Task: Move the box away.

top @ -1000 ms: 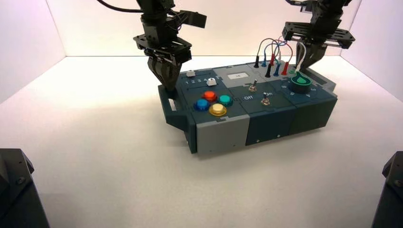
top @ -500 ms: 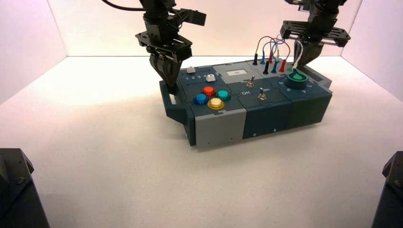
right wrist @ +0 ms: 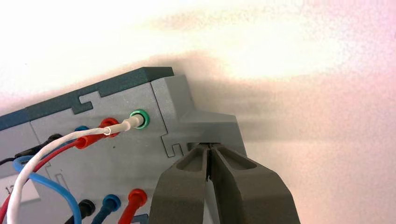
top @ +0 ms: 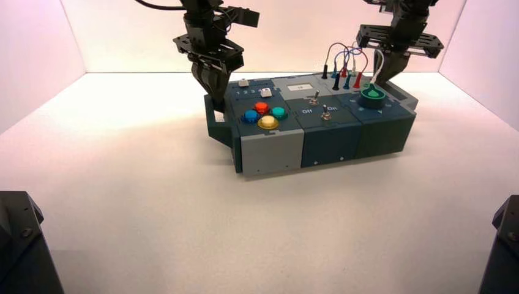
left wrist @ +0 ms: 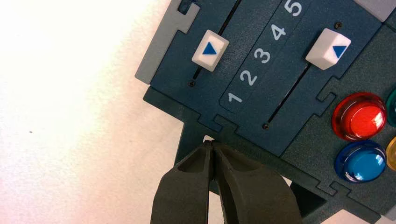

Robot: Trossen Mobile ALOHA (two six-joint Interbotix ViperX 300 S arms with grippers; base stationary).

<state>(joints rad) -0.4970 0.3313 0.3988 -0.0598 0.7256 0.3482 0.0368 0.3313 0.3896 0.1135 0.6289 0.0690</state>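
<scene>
The box (top: pixel 318 125) is sitting on the white counter (top: pixel 153 202) in the upper middle of the high view. The left gripper (left wrist: pixel 212 148) is pinching the box's left end handle (top: pixel 214 119), jaws closed on it. The right gripper (right wrist: pixel 209 154) is likewise clamping the grey right end handle (right wrist: pixel 210 126).

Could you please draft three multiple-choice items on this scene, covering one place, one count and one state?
1. Where is the left gripper?
A. at the box's left end handle
B. on the green knob
C. parked off the table

2. How many round buttons show on the box's top?
A. two
B. four
C. six

3. How do the right gripper's fingers stand?
A. wide open
B. shut at the right end handle
C. holding a wire

Answers: 1 A, the left wrist view shows its tips at the handle. 2 B: red, blue, green, yellow. 3 B, the right wrist view shows the tips pressed together there.
</scene>
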